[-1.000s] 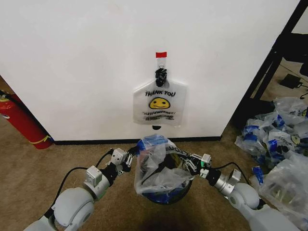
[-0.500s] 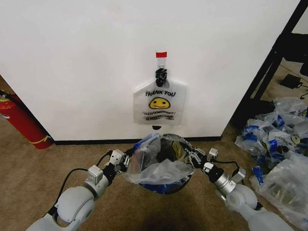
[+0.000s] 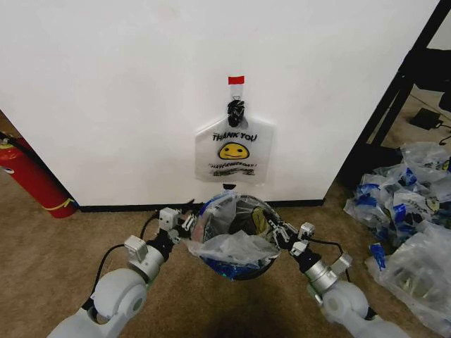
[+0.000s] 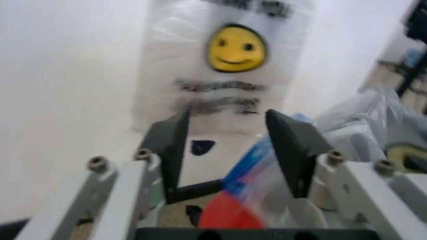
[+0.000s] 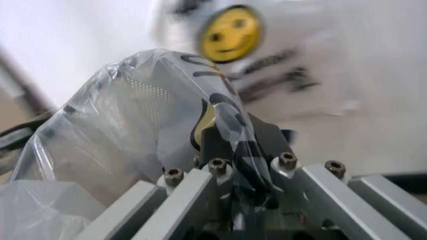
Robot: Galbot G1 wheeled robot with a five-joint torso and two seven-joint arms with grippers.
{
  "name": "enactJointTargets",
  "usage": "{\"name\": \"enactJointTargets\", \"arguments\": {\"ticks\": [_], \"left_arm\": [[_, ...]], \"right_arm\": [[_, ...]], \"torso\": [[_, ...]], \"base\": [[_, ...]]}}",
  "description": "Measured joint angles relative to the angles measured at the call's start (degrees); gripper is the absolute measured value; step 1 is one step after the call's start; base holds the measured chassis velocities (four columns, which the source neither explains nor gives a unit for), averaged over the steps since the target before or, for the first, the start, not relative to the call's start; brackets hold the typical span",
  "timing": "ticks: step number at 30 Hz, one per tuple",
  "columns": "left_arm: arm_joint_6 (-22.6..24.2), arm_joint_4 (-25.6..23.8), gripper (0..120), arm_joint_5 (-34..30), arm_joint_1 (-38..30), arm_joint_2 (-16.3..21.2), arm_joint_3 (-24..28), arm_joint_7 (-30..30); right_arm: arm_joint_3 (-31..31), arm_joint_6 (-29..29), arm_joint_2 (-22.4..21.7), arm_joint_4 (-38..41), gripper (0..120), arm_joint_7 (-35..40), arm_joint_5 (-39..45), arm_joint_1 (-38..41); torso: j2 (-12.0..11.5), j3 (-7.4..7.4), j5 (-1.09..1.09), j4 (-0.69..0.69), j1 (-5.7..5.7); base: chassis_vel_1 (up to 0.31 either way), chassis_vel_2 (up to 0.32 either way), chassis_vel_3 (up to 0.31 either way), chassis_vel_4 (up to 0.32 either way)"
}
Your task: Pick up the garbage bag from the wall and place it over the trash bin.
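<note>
Both arms have shifted, pulling the bag over the bin by the wall. Left gripper jaws wide; right gripper jaws pinch the bag's edge, keeping its mouth stretched.

Both arms reach forward and inward, the left gripper with fingers spread apart, the right gripper pinched closed.

You're in a bare indoor test room, more lab than home.

You see a plain white wall with black baseboard, brown carpet, a red fire extinguisher, a black metal frame and heaped plastic bags.
</note>
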Motion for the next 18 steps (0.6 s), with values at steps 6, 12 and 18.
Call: {"name": "enactJointTargets", "arguments": {"ticks": [6, 12, 18], "left_arm": [[4.4, -5.7, 75, -7.7, 3.7, -4.6, -1.7, -9.7], [10.4, -13.0, 94, -6.5, 10.8, -5.7, 2.1, -13.2], [10.2, -14.1, 100, 2.8, 13.7, -7.0, 6.7, -10.3]], "right_arm": [[-1.2, 4.1, 3.7, 0.6, 1, 15.7, 1.0, 0.2], [-2.2, 8.2, 5.8, 1.1, 1, 19.2, 2.3, 0.3], [-3.0, 9.1, 6.3, 1.5, 1, 17.3, 2.8, 0.6]], "torso": [[0.0, 0.00, 0.00, 0.01, 0.00], [0.0, 0.00, 0.01, 0.02, -0.01], [0.0, -0.01, 0.01, 0.00, -0.01]], "base": [[0.000, 0.000, 0.000, 0.000], [0.000, 0.000, 0.000, 0.000], [0.000, 0.000, 0.000, 0.000]]}}
